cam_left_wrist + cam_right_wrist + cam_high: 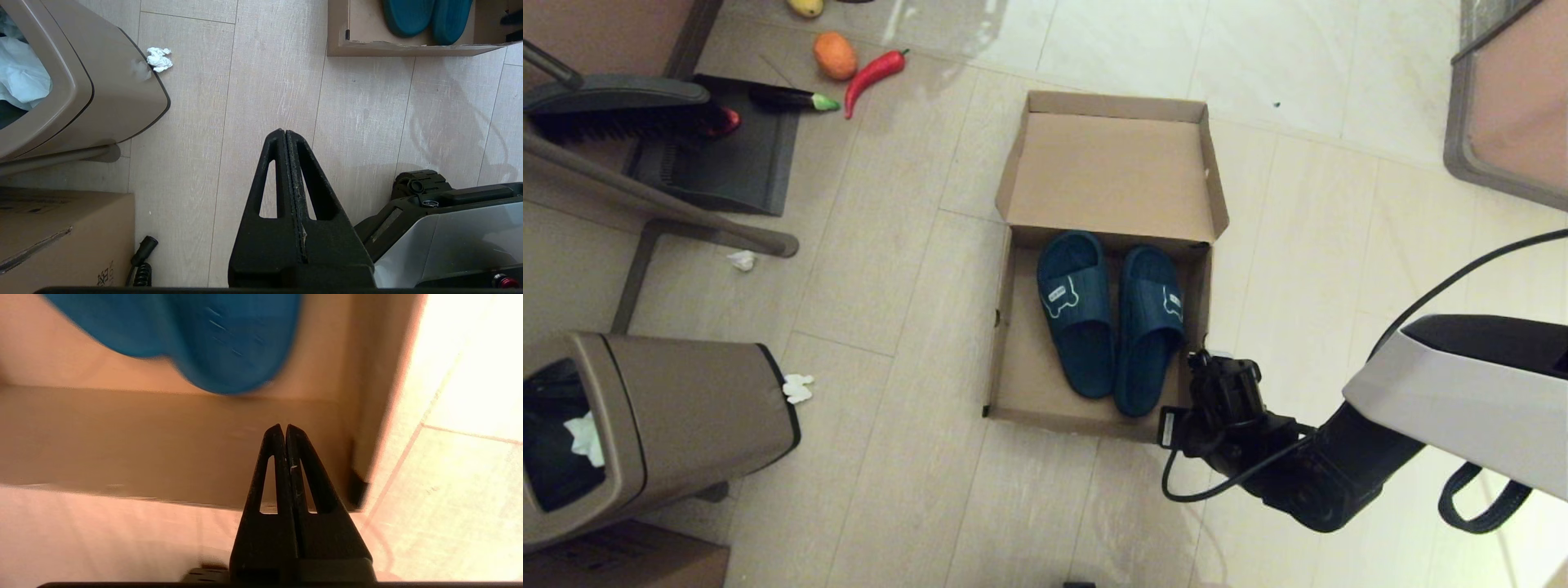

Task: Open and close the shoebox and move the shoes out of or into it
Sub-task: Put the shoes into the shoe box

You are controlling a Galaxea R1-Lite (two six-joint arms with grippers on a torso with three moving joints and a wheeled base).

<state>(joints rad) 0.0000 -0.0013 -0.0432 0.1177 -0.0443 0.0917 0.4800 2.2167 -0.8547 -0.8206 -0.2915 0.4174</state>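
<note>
The shoebox (1023, 384) lies open on the floor in the head view, its lid (1115, 175) folded back on the far side. Both navy shoes sit inside side by side, one (1078, 314) on the left and one (1150, 331) on the right, bear logos facing up. My right gripper (1199, 358) hovers shut and empty at the box's near right corner. In the right wrist view that gripper (284, 426) points at the front wall (143, 445), with a shoe heel (229, 343) beyond it. My left gripper (284, 131) hangs shut over bare floor, short of the shoebox (408, 49).
A brown trash bin (662, 416) stands at the near left with crumpled tissue (798, 388) beside it. A cardboard carton (61, 237) sits by the left arm. Dustpan and brush (719, 155), a chilli (874, 73) and an orange (835, 55) lie far left. Furniture (1511, 106) stands far right.
</note>
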